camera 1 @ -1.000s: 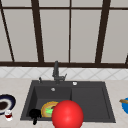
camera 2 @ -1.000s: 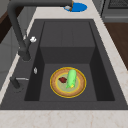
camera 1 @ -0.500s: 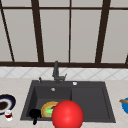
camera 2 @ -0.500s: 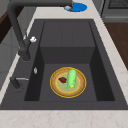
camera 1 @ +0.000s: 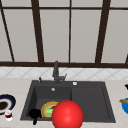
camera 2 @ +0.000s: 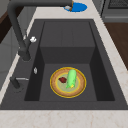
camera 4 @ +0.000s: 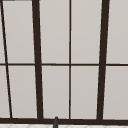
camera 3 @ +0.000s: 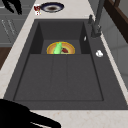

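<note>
A yellow-rimmed plate (camera 2: 56, 88) lies on the floor of the dark sink's basin (camera 2: 43, 53), bearing a green, cucumber-like piece (camera 2: 71, 78) and a small dark red bit (camera 2: 62, 79). My left hand (camera 1: 35, 114) hovers at the sink's front left corner, just left of the plate (camera 1: 47, 108), fingers hanging loose and holding nothing; it also appears as the left hand (camera 3: 12, 5) in the right side view. A large red ball (camera 1: 67, 115) shows low in the front view, before the sink's front edge. My right hand (camera 3: 22, 115) looms near the sink's right end, fingers stretched out, empty.
A dark faucet (camera 1: 56, 72) stands behind the basin, a small white knob (camera 3: 99, 53) beside it. On the left counter sit a dark blue dish (camera 1: 6, 103) and a small red-and-white cup (camera 1: 8, 115). A blue plate (camera 2: 77, 7) with a brown item lies on the right counter.
</note>
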### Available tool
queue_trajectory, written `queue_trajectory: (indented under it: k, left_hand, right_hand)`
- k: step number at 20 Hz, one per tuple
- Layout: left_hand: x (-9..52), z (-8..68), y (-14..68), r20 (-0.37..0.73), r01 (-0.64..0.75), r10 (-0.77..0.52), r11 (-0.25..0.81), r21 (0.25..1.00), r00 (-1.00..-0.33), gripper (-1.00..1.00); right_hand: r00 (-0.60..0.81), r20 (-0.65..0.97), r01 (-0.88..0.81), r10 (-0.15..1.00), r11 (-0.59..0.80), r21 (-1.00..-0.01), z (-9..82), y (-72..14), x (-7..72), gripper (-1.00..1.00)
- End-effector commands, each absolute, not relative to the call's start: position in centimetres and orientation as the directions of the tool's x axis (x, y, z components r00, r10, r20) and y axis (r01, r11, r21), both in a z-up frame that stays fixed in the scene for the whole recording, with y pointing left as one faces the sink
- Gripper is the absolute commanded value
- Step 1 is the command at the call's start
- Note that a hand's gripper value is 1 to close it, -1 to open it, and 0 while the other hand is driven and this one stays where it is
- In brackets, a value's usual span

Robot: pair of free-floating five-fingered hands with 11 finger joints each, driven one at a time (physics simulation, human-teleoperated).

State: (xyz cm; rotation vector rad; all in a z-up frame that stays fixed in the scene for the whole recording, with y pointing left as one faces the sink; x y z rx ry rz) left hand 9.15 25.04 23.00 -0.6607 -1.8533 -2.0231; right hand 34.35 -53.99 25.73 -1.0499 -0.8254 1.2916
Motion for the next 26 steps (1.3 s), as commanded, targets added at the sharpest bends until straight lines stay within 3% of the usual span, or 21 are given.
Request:
queue_trajectory:
  k: [1,26]
  left_hand:
    - [9.2,23.0,25.0,0.533,0.525,0.075,-0.109,0.844,-0.843,0.00]
    - [9.2,23.0,25.0,0.533,0.525,0.075,-0.109,0.844,-0.843,0.00]
  right_hand:
    - [0.125,-0.070,-0.361,0.990,-0.021,-0.932,26.0,-50.9,34.4,-1.00]
    - [0.084,-0.068,-0.345,0.994,-0.035,-0.938,25.7,-32.1,30.2,-1.00]
